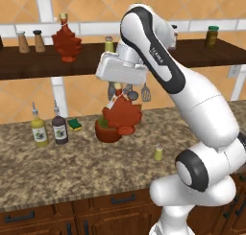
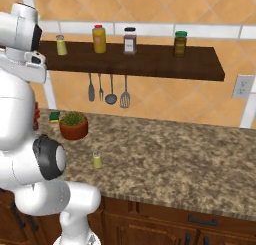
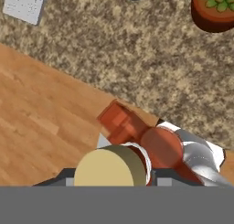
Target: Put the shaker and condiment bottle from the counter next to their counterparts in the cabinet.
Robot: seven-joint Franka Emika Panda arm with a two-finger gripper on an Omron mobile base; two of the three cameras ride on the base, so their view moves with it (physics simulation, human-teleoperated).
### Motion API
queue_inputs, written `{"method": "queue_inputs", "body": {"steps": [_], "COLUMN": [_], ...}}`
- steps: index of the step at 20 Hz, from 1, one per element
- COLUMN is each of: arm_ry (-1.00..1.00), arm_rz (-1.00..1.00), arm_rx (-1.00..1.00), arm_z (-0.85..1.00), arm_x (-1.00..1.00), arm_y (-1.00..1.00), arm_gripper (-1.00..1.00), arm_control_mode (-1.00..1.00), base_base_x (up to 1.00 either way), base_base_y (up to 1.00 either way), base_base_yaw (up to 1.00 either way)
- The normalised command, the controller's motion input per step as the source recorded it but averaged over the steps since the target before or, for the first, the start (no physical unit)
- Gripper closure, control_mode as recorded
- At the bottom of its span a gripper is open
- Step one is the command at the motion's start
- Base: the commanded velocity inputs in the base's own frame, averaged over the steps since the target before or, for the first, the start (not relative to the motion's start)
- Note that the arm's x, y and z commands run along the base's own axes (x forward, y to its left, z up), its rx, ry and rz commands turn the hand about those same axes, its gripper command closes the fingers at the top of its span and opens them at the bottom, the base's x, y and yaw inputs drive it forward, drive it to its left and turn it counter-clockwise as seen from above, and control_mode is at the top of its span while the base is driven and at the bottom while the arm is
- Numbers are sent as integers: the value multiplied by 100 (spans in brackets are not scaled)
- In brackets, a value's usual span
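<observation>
The condiment bottle (image 1: pixel 122 115) was held clamped at its neck by the tool (image 1: pixel 116 90), hanging below it above the surface (image 1: pixel 72 167); the shaker (image 1: pixel 158 152) stood lower, apart.

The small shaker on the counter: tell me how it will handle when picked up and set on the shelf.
The shaker looks short and stubby, so it probably stands steady and is unlikely to tip when nudged. Its round body would likely roll along the counter if knocked over. It seems small and light; its smooth sides may slip between the fingers unless gripped squarely.
</observation>
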Motion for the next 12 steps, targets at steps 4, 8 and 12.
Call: {"method": "queue_inputs", "body": {"steps": [4,8,12], "arm_ry": [-15,-38,-42], "arm_rz": [0,-13,-15], "arm_rx": [-8,-7,0], "arm_z": [7,91,100], "arm_x": [-13,8,14], "arm_y": [17,0,0], "arm_gripper": [100,100,100], "arm_control_mode": [-100,-100,-100], "base_base_x": [0,0,0], "base_base_y": [0,0,0], "base_base_yaw": [0,0,0]}}
